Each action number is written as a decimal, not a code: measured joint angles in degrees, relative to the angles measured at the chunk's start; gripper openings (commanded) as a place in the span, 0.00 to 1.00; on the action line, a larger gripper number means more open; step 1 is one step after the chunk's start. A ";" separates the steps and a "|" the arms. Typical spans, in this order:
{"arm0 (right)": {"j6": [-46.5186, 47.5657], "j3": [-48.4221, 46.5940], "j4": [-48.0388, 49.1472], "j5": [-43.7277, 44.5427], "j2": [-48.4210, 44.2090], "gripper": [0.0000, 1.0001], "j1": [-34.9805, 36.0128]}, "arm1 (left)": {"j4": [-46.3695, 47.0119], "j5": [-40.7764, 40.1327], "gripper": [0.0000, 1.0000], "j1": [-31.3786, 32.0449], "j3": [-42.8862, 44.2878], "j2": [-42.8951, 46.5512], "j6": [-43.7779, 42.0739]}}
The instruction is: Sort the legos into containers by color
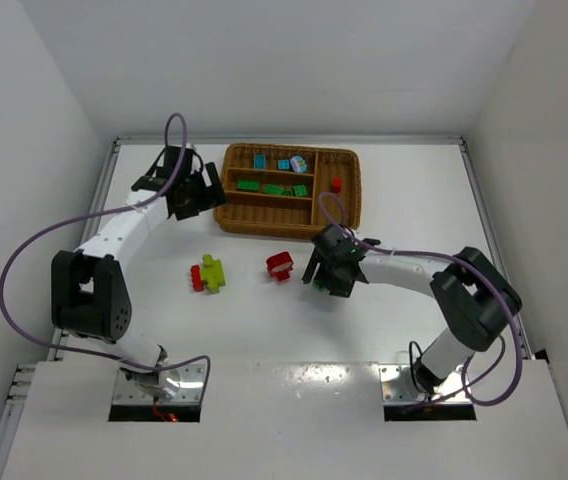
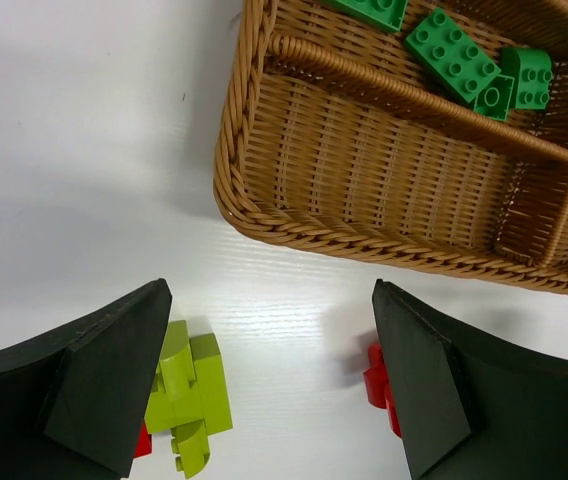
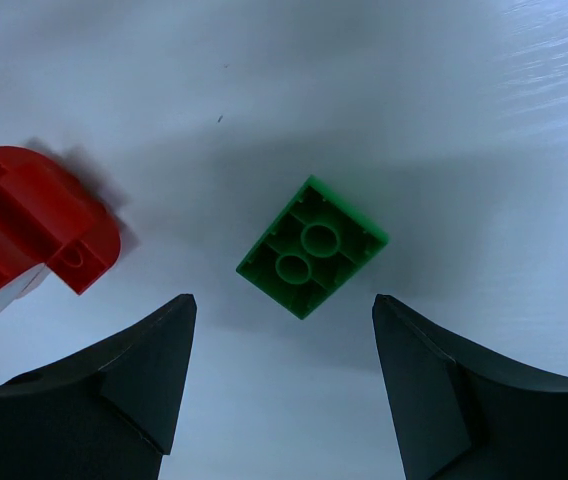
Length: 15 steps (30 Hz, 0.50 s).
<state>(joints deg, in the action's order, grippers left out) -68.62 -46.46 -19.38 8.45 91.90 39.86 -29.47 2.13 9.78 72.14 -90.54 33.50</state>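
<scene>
The fingers (image 2: 104, 390) of left gripper (image 2: 269, 300) and right gripper (image 3: 284, 305) stood wide apart, empty; the white table (image 1: 414, 200), enclosed by white walls (image 1: 44, 80), bore a green brick (image 3: 312, 247).

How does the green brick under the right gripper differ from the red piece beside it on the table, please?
The green brick is a plain rectangle lying hollow side up; the red piece has a rounded corner. The green brick sits between the right gripper's open fingers; the red piece lies outside them. Both rest loose on the white table.
</scene>
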 measured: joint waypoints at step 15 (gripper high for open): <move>2.91 -7.50 -2.47 7.98 7.93 0.20 0.02 | 0.02 0.00 0.88 0.00 0.00 0.90 0.00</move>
<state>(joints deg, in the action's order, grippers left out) -65.71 -53.95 -21.85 16.43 99.83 39.88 -29.45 2.13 9.78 72.14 -89.65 33.50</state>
